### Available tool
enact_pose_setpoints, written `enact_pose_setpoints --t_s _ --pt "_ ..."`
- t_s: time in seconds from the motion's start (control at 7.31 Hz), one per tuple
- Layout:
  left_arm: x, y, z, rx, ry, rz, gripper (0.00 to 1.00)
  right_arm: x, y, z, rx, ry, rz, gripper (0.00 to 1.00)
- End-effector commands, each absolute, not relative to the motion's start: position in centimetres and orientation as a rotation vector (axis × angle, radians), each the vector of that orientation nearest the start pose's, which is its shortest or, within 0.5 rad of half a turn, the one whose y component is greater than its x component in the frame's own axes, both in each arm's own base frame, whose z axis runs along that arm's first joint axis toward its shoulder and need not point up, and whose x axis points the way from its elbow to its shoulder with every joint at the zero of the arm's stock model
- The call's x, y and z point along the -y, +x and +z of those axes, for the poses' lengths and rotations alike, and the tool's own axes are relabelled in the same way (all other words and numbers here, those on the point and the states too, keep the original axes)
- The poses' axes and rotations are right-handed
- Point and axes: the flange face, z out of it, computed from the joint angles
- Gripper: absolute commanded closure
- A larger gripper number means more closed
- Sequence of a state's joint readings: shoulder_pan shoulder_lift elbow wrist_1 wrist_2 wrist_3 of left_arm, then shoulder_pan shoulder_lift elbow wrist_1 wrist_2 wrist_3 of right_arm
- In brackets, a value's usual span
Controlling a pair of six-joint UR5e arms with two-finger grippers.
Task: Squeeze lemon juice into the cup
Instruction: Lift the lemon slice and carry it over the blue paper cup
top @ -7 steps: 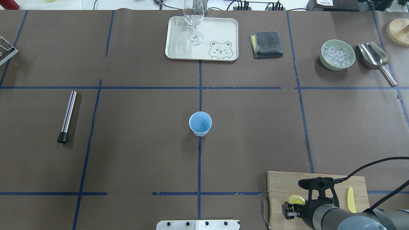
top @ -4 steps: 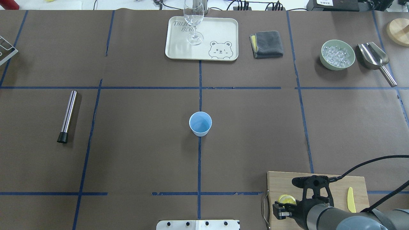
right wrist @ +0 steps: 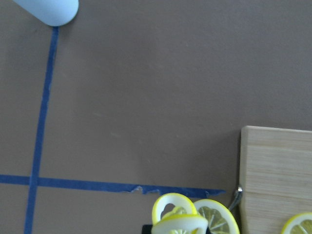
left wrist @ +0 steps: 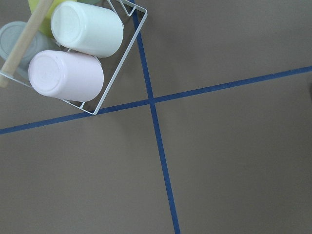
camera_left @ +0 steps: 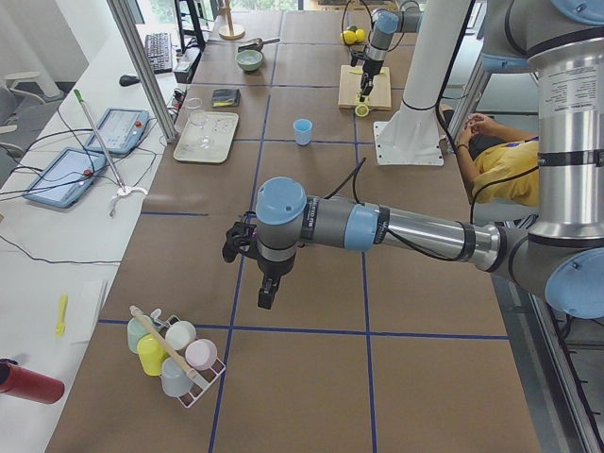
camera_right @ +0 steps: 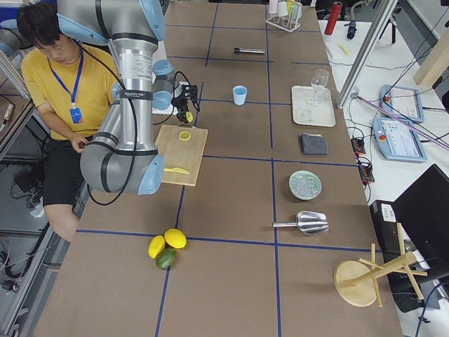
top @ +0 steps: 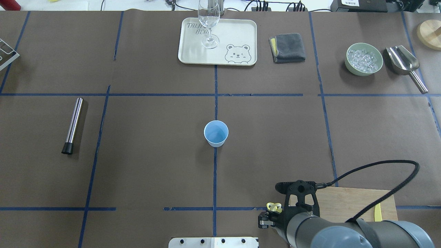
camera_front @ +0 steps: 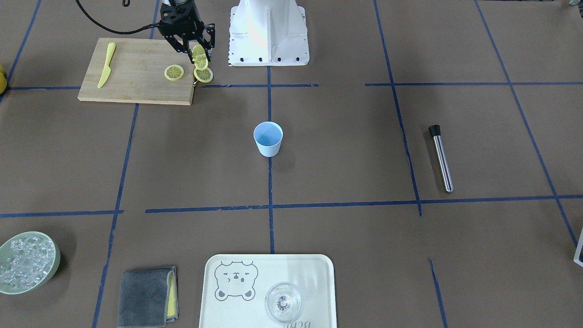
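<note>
Exterior front-facing footage gives us the lemon (camera_front: 199, 51) as a fanned stack of slices pinched in the right gripper (camera_front: 198, 56), raised over the corner of the wooden board (camera_front: 132, 68). One loose slice (camera_front: 174, 72) lies flat on that board. We see the cup (camera_front: 268, 139) upright and well apart, mid-table. We cannot tell whether the left gripper (camera_left: 266, 294), visible only from the side, is spread.

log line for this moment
right gripper: shut on lemon, past board edge | cup: upright, apart | left gripper: cannot tell
</note>
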State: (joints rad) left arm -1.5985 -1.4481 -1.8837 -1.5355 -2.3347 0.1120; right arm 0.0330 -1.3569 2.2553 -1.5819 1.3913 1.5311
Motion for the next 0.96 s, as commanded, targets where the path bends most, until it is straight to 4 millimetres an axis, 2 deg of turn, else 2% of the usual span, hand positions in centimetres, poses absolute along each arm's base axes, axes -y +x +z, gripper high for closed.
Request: enact_pose_setpoints --t_s 0.0,0.14,0.27,0.41,0.68,0.82 --pt "44.1 -7.7 56.7 -0.751 0.199 0.139 0.0 22.6 -48.5 19.0 0.858 0.145 0.138 0.74" --pt "44.1 -7.7 56.7 -0.751 0.199 0.137 0.0 25.8 -48.8 16.2 0.858 0.119 0.175 0.74" --pt "44.1 -7.7 56.7 -0.751 0.197 0.138 0.0 28.0 -48.9 14.1 0.863 0.12 0.191 0.74" --pt "44.1 -7.7 56.9 -0.751 0.196 0.138 0.0 30.3 -49.9 12.7 0.858 0.14 0.199 0.74" --pt "44.0 -7.7 57.2 -0.752 0.19 0.135 0.0 35.6 -52.6 11.3 0.805 0.152 0.187 0.74" --pt "43.8 -7.7 57.4 -0.752 0.184 0.133 0.0 37.4 -53.3 11.8 0.778 0.164 0.178 0.74"
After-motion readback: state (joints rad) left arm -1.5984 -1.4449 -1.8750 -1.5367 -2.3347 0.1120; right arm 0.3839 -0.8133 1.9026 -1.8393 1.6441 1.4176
